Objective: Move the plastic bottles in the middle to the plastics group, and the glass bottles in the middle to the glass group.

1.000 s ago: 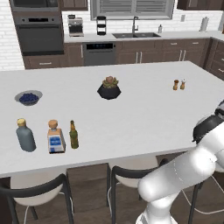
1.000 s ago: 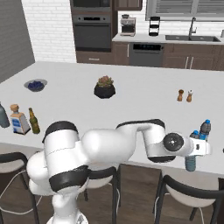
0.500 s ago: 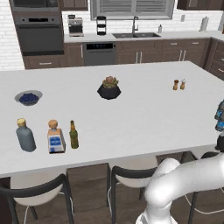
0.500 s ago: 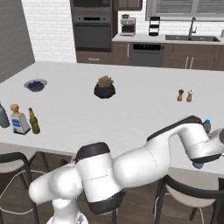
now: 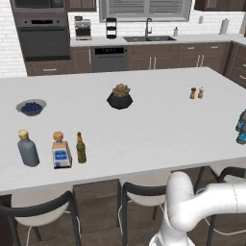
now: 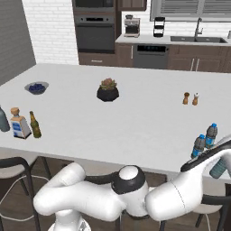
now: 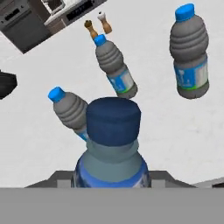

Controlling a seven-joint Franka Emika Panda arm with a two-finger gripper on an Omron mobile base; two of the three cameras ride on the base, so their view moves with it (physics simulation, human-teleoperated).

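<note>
Apparently gripper (image 7: 113,186) clasping a water bottle (image 7: 113,148), counter edge (image 6: 135,160) close, three bottles (image 7: 116,68) nearby.

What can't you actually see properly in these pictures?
- Fingertips: in the hand view the near bottle blocks them, so the grip itself is hidden.
- That bottle's lower body: cut off by the frame's bottom.
- Water bottles in the left base view: clipped by the right edge.
- Labels on the bottles by the olive bottle: too small to read.
- Shakers: too tiny for detail.
</note>
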